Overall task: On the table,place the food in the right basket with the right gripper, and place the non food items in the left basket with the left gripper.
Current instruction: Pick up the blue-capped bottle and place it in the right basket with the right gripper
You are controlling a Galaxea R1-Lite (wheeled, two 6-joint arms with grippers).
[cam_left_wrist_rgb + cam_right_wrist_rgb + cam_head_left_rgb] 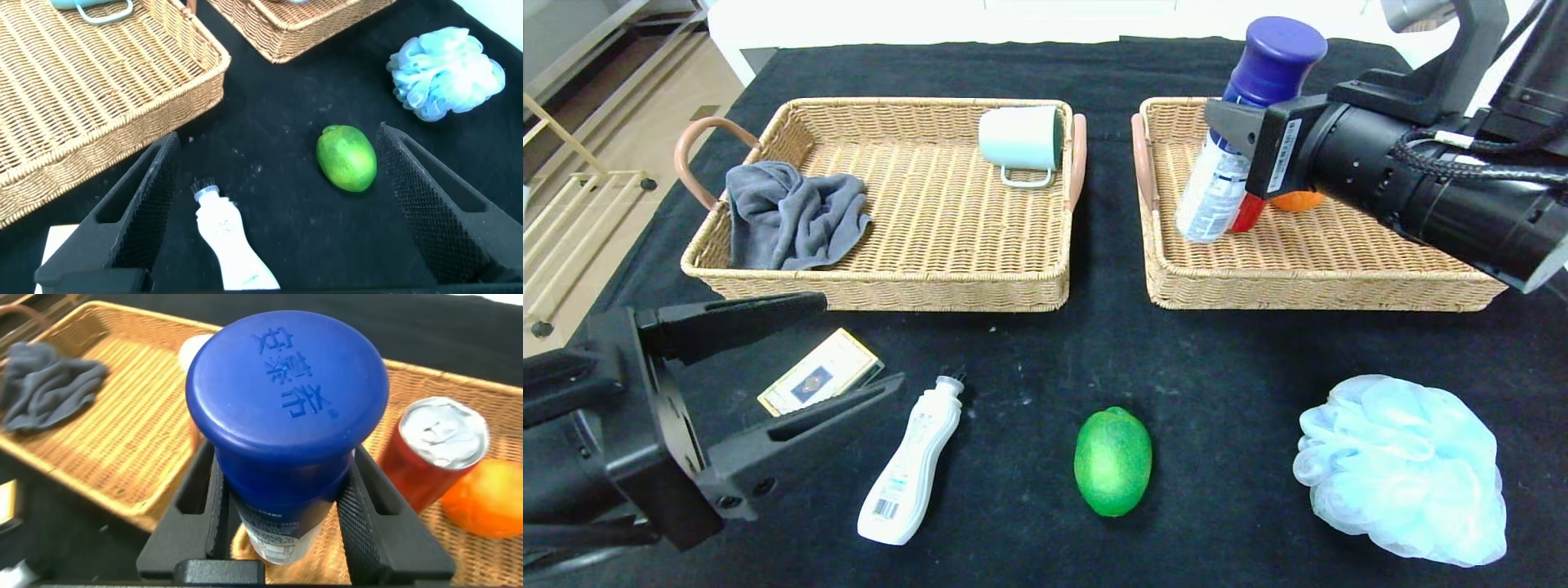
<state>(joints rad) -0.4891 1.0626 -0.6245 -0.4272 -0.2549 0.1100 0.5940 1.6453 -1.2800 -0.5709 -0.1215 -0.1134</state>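
The right gripper clamps the white canister with a dark blue cap tilted over the right basket beside the red can, while the left gripper hangs open above the card box and white bottle on the surface.

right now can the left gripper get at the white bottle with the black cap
Probably yes. The left gripper hangs open well above the table, and the white bottle lies flat below it with bare cloth around it. The card box is close by but not on the bottle.

Grey cloth, mint mug, orange fruit
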